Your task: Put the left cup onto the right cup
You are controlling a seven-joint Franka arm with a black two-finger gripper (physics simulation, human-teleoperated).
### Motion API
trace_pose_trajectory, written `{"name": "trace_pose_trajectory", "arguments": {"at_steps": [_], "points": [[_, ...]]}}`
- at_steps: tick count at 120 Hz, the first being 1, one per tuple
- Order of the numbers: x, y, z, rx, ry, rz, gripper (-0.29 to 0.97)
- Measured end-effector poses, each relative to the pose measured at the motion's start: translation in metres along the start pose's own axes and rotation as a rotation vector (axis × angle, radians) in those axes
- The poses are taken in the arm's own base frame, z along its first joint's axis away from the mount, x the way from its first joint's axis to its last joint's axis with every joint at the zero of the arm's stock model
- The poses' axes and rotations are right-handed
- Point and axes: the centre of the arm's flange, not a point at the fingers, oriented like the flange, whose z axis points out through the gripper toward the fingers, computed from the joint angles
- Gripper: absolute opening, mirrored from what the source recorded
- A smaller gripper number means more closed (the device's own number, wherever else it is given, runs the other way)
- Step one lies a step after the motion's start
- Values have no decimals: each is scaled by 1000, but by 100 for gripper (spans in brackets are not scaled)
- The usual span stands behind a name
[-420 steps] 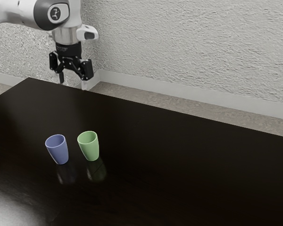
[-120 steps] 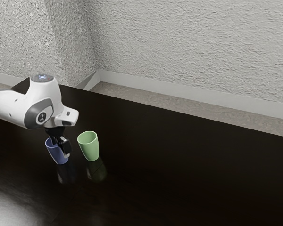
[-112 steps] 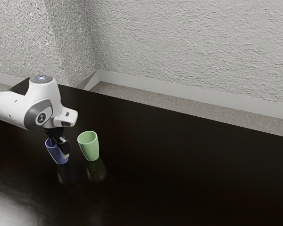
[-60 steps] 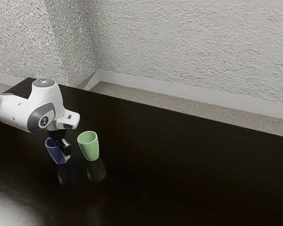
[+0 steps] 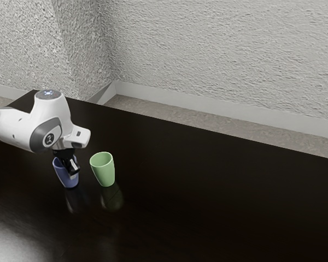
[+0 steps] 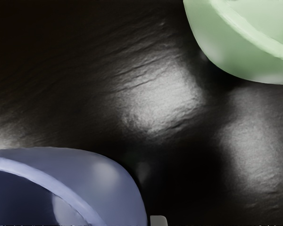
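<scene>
Dark glossy table (image 5: 208,180), green cup (image 5: 103,168) upright on it, blue cup (image 5: 63,179) just beside.

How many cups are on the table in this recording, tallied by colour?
blue cup: 1
green cup: 1
Total: 2 cups

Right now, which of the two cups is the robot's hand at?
The blue cup, on the exterior view's left: the gripper is down at its rim, while the green cup stands apart beside it.
</scene>
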Motion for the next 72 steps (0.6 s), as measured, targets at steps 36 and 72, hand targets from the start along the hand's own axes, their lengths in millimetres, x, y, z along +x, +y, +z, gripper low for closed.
{"name": "trace_pose_trajectory", "arguments": {"at_steps": [36, 72], "points": [[7, 3, -73, 43, 32, -23, -8], [50, 64, -146, 68, 33, 29, -8]]}}
